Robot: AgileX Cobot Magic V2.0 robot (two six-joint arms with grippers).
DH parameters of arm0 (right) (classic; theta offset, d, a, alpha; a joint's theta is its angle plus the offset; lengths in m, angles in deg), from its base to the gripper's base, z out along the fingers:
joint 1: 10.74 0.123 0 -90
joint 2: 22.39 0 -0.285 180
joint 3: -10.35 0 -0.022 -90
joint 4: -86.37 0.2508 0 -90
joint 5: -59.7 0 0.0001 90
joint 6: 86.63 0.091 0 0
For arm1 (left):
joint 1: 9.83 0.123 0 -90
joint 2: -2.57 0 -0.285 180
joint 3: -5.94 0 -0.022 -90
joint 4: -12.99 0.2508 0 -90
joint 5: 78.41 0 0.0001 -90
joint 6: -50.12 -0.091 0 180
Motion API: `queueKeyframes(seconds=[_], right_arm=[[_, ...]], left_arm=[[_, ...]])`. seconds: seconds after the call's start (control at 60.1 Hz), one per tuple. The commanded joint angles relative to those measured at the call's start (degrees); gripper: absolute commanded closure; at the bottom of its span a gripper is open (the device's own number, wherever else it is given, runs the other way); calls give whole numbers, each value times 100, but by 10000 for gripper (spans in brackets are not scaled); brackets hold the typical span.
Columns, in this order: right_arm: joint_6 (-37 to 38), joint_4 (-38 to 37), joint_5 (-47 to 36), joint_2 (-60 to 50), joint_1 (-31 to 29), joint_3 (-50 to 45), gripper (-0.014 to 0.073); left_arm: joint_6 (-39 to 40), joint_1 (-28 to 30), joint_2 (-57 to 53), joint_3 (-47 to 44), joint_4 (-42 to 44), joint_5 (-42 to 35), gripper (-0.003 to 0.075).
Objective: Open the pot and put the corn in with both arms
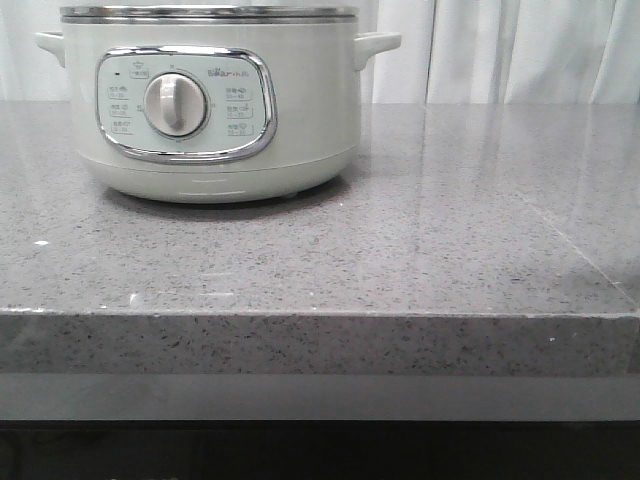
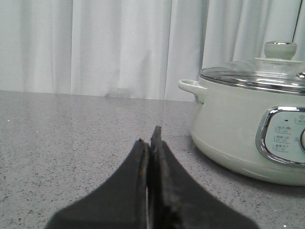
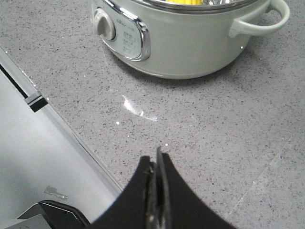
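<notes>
On pot (image 2: pixel 238 129): glass lid (image 2: pixel 257 76) fragile, slick; best pinched at knob (image 2: pixel 280 49); left gripper (image 2: pixel 151 138), right gripper (image 3: pixel 156 160) both closed, empty.

Bright, even daylight through white curtains (image 1: pixel 500 50); glare streaks the glossy worktop (image 3: pixel 138 109); soft shadow beneath the pot (image 1: pixel 210 100).

A: What blocks the counter (image 1: pixel 420 240)?
B: Only the pot (image 1: pixel 215 110), standing at its left rear; a glass lid (image 2: pixel 252 76) with a knob (image 2: pixel 280 49) covers its top.
A: And free room?
B: The counter's whole right side and front strip lie bare; curtains (image 1: pixel 500 50) close off the back.
</notes>
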Motion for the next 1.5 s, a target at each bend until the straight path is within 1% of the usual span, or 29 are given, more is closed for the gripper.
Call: queueKeyframes(seconds=[0.0,0.333,0.399,0.466,0.566,0.666,0.799,0.915,0.982,1.082,1.165,1.281,1.481], right_arm=[[-8,48,-309,-73,-32,158,662],[-8,33,-339,-90,-32,140,662],[-16,-209,-548,-209,-133,47,662],[-16,-194,-901,-469,-410,-191,662],[-10,-80,-1709,-1049,-1047,-879,662],[-10,121,-2508,-1894,-1650,-1660,662],[-10,287,-3499,-3503,-2470,-3120,662],[-10,362,-4179,-4555,-2911,-4279,662],[-10,362,-4445,-4972,-3105,-4815,662],[-10,362,-4806,-5479,-3123,-5527,662],[-10,362,-4849,-5721,-3003,-5812,662],[-10,374,-4544,-5738,-2967,-5816,662],[-10,389,-4521,-5732,-2973,-5816,662]], left_arm=[[10,11,-89,-57,-51,-468,741],[10,11,-89,-57,-51,-468,741],[10,11,-89,-57,-51,-468,741],[10,11,-89,-57,-51,-468,741],[10,11,-89,-57,-51,-468,741],[10,11,-89,-57,-51,-468,741],[10,11,-89,-57,-51,-468,741],[10,11,-89,-57,-51,-468,741],[10,11,-89,-57,-51,-468,741],[10,11,-89,-57,-51,-468,741],[10,11,-89,-57,-51,-468,741],[10,11,-89,-57,-51,-468,741],[10,11,-89,-57,-51,-468,741]])
